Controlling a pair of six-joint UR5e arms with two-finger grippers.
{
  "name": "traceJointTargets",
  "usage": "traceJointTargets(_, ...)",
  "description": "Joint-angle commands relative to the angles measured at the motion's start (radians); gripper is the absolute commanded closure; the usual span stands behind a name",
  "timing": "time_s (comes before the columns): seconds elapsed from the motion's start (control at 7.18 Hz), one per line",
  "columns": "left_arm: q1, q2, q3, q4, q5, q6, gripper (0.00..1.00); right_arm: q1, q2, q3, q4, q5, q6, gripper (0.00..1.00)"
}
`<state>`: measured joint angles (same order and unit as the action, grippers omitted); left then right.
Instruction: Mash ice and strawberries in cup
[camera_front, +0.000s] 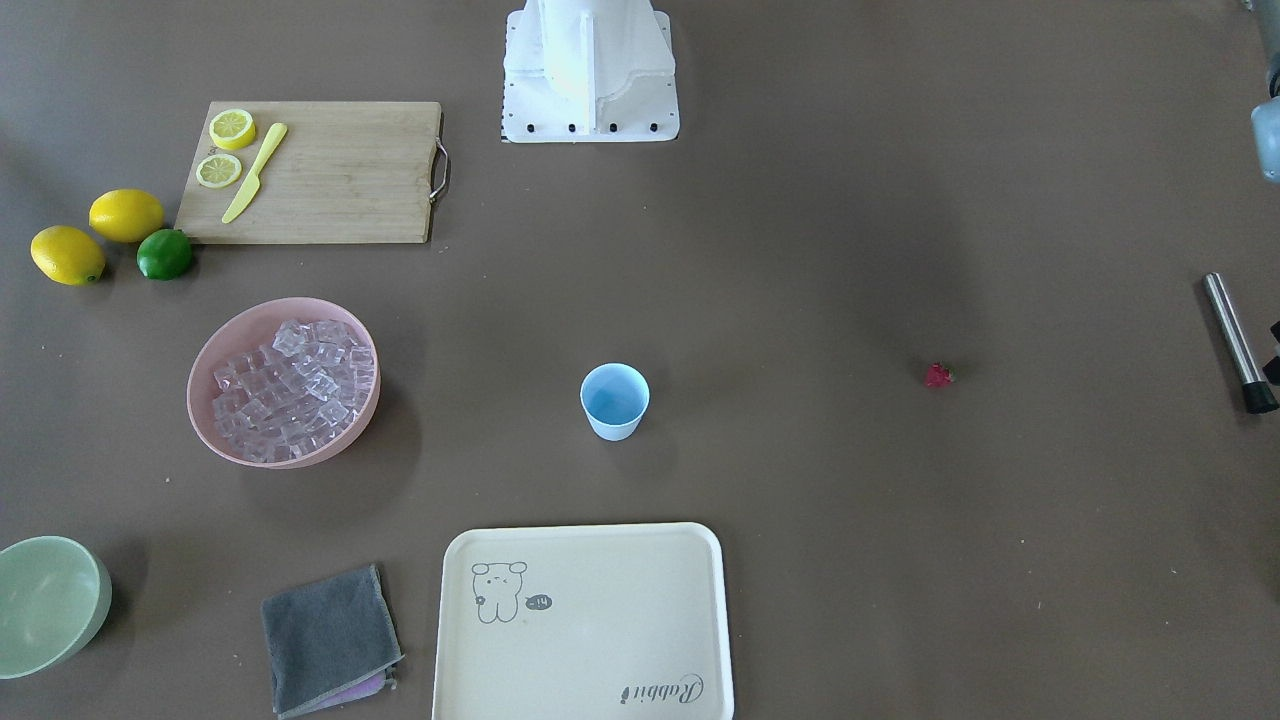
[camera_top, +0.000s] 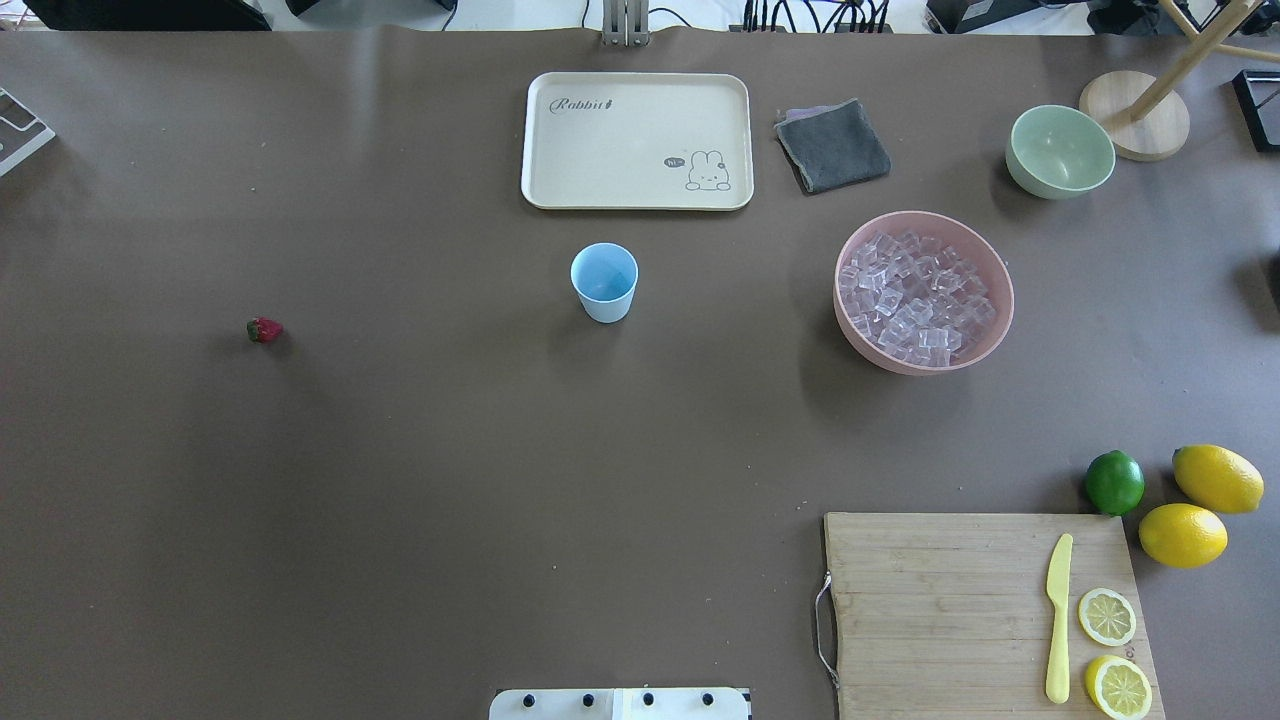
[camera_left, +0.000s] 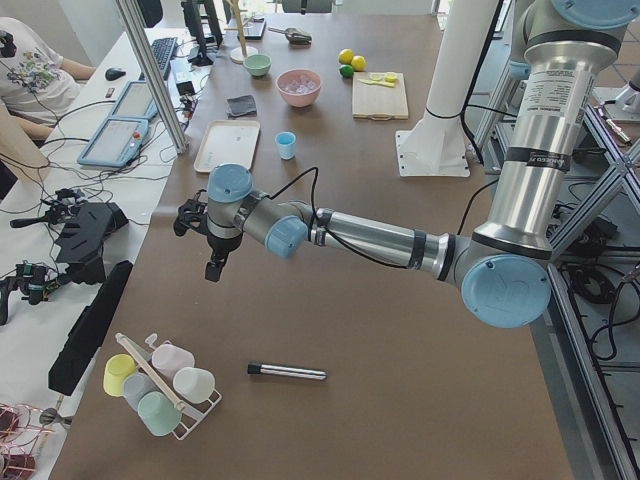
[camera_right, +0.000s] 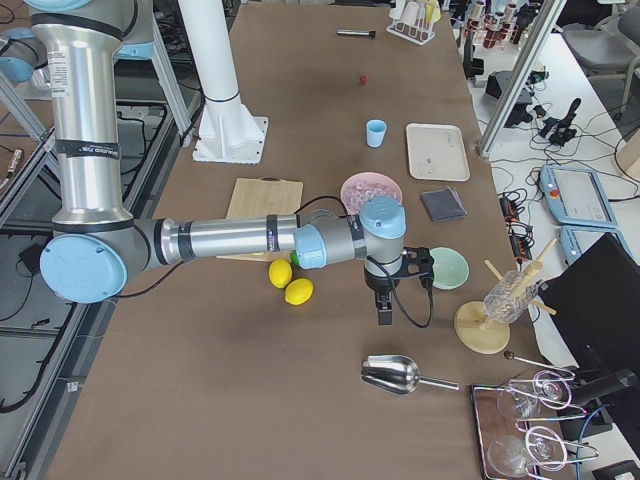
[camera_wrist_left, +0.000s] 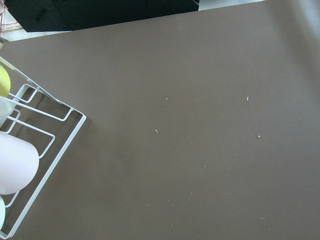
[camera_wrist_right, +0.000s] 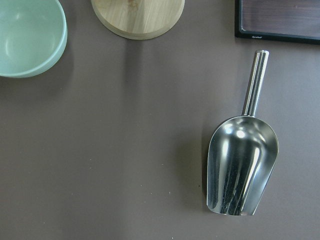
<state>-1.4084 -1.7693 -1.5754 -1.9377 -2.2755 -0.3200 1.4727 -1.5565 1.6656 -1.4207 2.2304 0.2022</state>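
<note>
Tray (camera_front: 600, 640) lies nearest; cup (camera_front: 614, 400) stands upright just beyond it. Ice (camera_front: 290, 390) fills pink bowl (camera_front: 300, 460); strawberry (camera_front: 938, 375) lies well apart from cup. Left gripper (camera_left: 213, 268): fingers apart. Right gripper (camera_right: 384, 315): fingers apart or together, cannot tell.

tray (camera_top: 640, 140) | grey cloth (camera_top: 832, 146) | green bowl (camera_top: 1060, 150) | board (camera_top: 940, 610): knife (camera_top: 1058, 618), 2 lemon slices (camera_top: 1107, 616) | 2 lemons (camera_top: 1183, 535) | lime (camera_top: 1114, 482)

I count one cup (camera_top: 604, 282) outside the rack, one strawberry (camera_top: 264, 329), one tray (camera_top: 620, 140), one cloth (camera_top: 833, 145), one cutting board (camera_top: 950, 610), one knife (camera_top: 1058, 615), one lime (camera_top: 1114, 482), one scoop (camera_wrist_right: 241, 170) and one metal rod (camera_front: 1238, 342) on the tabletop (camera_top: 450, 450). There are two bowls (camera_top: 1060, 150), two whole lemons (camera_top: 1182, 535) and two lemon slices (camera_top: 1106, 616). The ice cubes (camera_top: 915, 295) are too many to count.
</note>
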Motion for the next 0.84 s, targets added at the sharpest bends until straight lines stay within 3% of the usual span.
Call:
traceJointTargets(0.0, 0.04, -0.01, -0.008, -0.001, 0.083, -0.001, 0.03, 0.0, 0.004, 0.005, 0.0, 0.0, -0.004, 0.01)
traceJointTargets(0.42, 0.068, -0.007, -0.003, -0.003, 0.074, 0.002, 0.03, 0.0, 0.003, 0.016, 0.029, 0.0, 0.002, 0.01)
traceJointTargets(0.56, 0.066, 0.002, 0.0, 0.0, -0.015, 0.009, 0.03, 0.0, 0.004, 0.013, 0.029, 0.002, 0.003, 0.02)
traceJointTargets(0.7, 0.053, 0.008, -0.005, 0.002, -0.042, 0.006, 0.03, 0.0, 0.004, 0.013, 0.029, 0.002, 0.003, 0.02)
